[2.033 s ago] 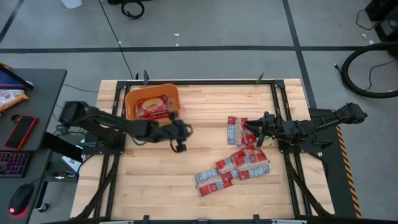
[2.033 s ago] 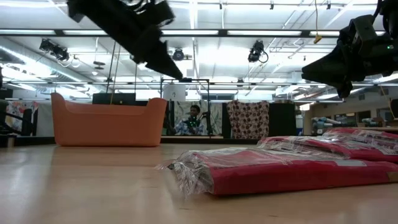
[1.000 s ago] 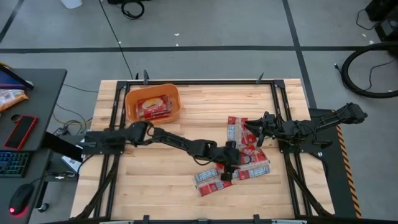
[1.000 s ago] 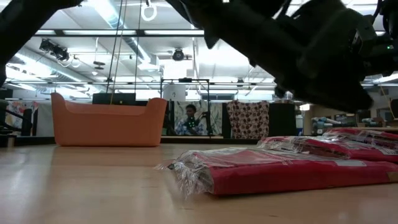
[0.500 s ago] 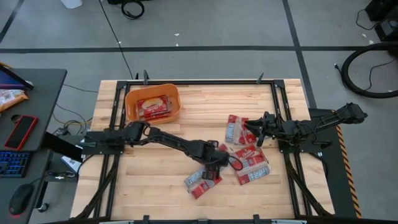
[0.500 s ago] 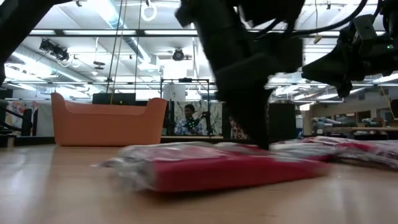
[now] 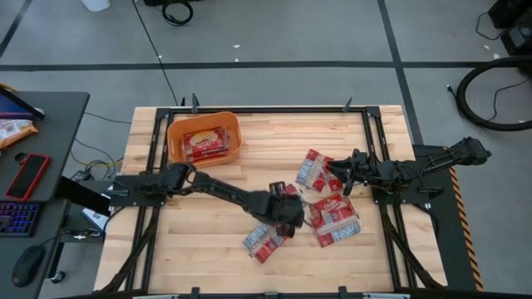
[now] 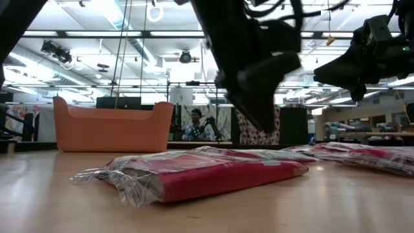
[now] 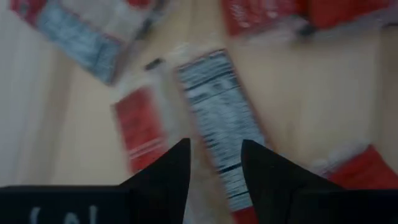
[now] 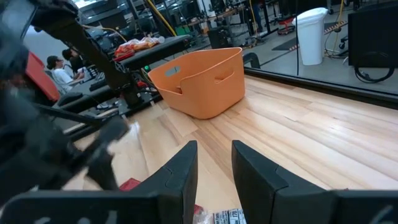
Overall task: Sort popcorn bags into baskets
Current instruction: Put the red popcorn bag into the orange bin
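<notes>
Red popcorn bags lie flat on the wooden table: one point(image 7: 264, 239) toward the near edge, one point(image 7: 335, 220) to its right, one point(image 7: 313, 170) farther back. My left gripper point(image 7: 289, 216) hangs open above them, slanting down, and in the low view it stays clear of the nearest bag point(image 8: 194, 173). Below its fingers, in the left wrist view, lies a bag's grey label panel point(image 9: 217, 118). The orange basket point(image 7: 204, 137) stands at the far left with bags inside. My right gripper point(image 7: 337, 173) waits open and level at the right, above the table.
Dark frame rails point(image 7: 155, 208) run along the table's left and right sides. A side desk point(image 7: 33, 166) at the left holds a keyboard, a phone and an orange snack bag. Bare wood point(image 7: 208, 232) lies between basket and bags. People point(image 8: 197, 123) sit in the room behind.
My left gripper, down on the pile of bags, has moved toward the table's left, dragging one bag out of the pile toward the near left. It has then risen off the bag and tipped from steeply down to a slant.
</notes>
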{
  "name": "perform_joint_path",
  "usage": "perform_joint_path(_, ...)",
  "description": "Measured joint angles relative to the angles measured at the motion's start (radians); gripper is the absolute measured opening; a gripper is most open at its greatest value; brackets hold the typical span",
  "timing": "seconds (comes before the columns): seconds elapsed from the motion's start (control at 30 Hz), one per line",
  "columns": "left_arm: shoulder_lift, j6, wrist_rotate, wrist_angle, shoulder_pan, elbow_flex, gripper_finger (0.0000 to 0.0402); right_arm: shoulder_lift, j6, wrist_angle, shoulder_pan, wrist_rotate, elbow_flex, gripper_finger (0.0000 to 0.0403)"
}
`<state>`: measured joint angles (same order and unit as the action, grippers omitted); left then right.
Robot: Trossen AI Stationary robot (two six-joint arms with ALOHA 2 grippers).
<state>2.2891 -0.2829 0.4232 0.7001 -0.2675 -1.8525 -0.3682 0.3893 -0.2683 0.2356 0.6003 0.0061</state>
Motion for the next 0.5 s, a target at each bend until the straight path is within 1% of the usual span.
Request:
perform_joint_path(0.17, 0.035, -0.020, 0.010, -0.094, -0.035, -0.001, 0.0172, 0.000, 0.000, 0.000, 0.000, 0.000, 0.000, 0.0103)
perform_joint_path(0.3, 0.070, -0.010, 0.038, -0.078, -0.046, 0.000, 0.0201, 0.000, 0.000, -0.001, 0.000, 0.000, 0.000, 0.0103)
perform_joint_path(0.4, 0.073, 0.028, 0.057, -0.057, -0.052, 0.000, 0.0221, 0.000, 0.000, -0.002, 0.000, 0.000, 0.000, 0.0103)
perform_joint_path(0.5, 0.081, 0.043, 0.081, -0.036, -0.052, 0.001, 0.0230, 0.000, 0.000, -0.008, 0.000, 0.000, 0.000, 0.0103)
